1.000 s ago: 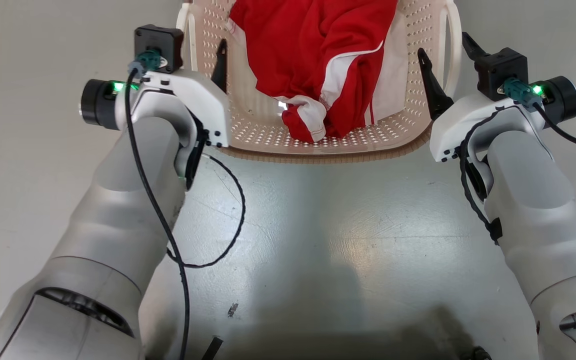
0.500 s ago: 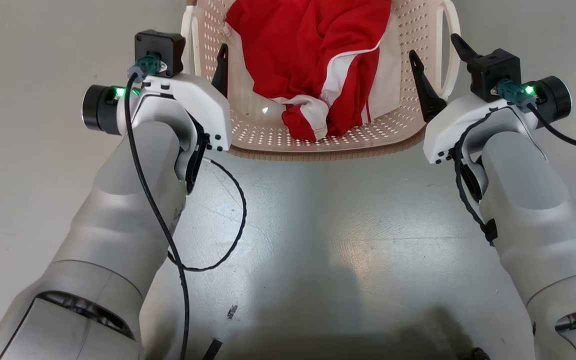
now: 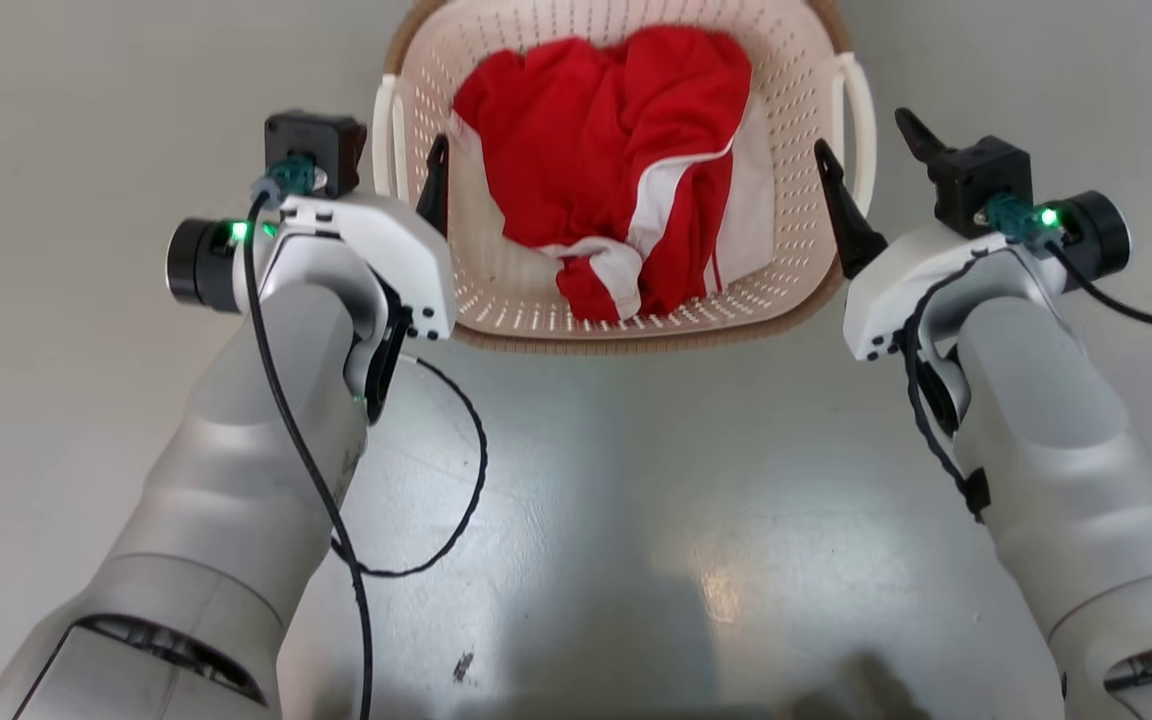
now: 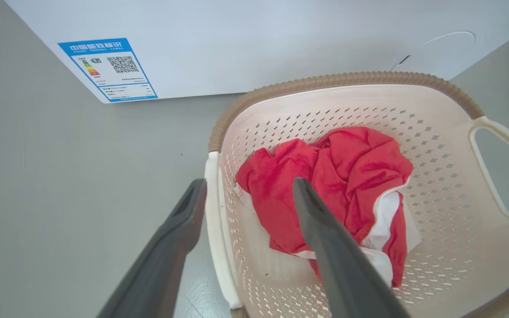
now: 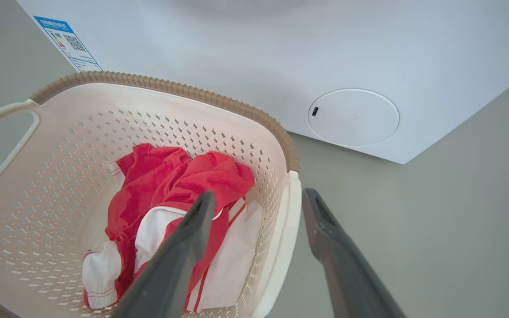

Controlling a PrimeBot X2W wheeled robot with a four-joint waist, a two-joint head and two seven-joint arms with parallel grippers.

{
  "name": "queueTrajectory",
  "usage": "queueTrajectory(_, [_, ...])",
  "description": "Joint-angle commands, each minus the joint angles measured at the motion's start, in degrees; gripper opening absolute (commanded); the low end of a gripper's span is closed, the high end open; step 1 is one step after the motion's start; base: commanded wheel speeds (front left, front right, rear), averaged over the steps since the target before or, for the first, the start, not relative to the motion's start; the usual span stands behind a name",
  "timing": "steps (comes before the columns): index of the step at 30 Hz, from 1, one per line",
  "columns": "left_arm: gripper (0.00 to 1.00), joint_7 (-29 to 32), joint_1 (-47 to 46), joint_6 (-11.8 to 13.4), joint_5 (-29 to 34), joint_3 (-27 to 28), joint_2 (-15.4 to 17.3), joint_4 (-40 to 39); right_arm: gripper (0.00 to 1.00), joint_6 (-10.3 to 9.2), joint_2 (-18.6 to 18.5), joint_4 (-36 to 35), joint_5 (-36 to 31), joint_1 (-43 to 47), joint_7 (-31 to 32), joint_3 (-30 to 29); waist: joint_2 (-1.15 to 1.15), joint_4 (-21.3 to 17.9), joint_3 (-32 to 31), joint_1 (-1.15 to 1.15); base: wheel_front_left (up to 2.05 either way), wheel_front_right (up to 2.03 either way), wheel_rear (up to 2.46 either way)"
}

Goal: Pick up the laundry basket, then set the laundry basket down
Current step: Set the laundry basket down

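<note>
The laundry basket (image 3: 796,100), cream and perforated with a brown rim band, stands on the grey floor and holds a red and white garment (image 3: 616,170). My left gripper (image 3: 404,175) is open astride the basket's left handle (image 3: 398,140), one finger inside the wall and one outside. The left wrist view shows this left gripper (image 4: 249,183) wide around the handle (image 4: 215,229). My right gripper (image 3: 863,135) is open astride the right handle (image 3: 858,90). In the right wrist view, the right gripper (image 5: 259,194) has the handle (image 5: 286,234) between its fingers without pinching it.
A large white washing machine (image 5: 237,53) stands just beyond the basket, with a blue energy label (image 4: 108,66) and a round cover (image 5: 354,117) low on its front. Bare grey floor (image 3: 636,520) lies between my arms and to both sides.
The whole head view has shifted down and the basket looks smaller, so the camera has moved. Both grippers stay open astride the handles as before.
</note>
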Motion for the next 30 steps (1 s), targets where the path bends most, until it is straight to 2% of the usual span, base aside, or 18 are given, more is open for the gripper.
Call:
queueTrajectory(1, [1.0,-0.29,1.81,-0.14,0.62,1.38,2.07,-1.13,1.0,0.33,1.26,-0.94,0.47,3.29,-0.38,0.77,0.0,-0.22,-1.92,0.0,0.0,0.0,0.0])
queueTrajectory(17, [1.0,-0.29,12.13,-0.09,2.42,7.65,3.84,-8.6,1.0,0.33,1.22,-4.79,-1.71,9.99,-0.38,-2.99,0.0,-0.75,-14.26,0.0,0.0,0.0,0.0])
queueTrajectory(30, [1.0,-0.29,22.18,-0.43,6.22,14.86,4.84,-17.92,1.0,0.33,0.69,-12.54,-1.34,17.78,-0.38,-6.05,0.0,-0.93,-23.3,0.0,0.0,0.0,0.0])
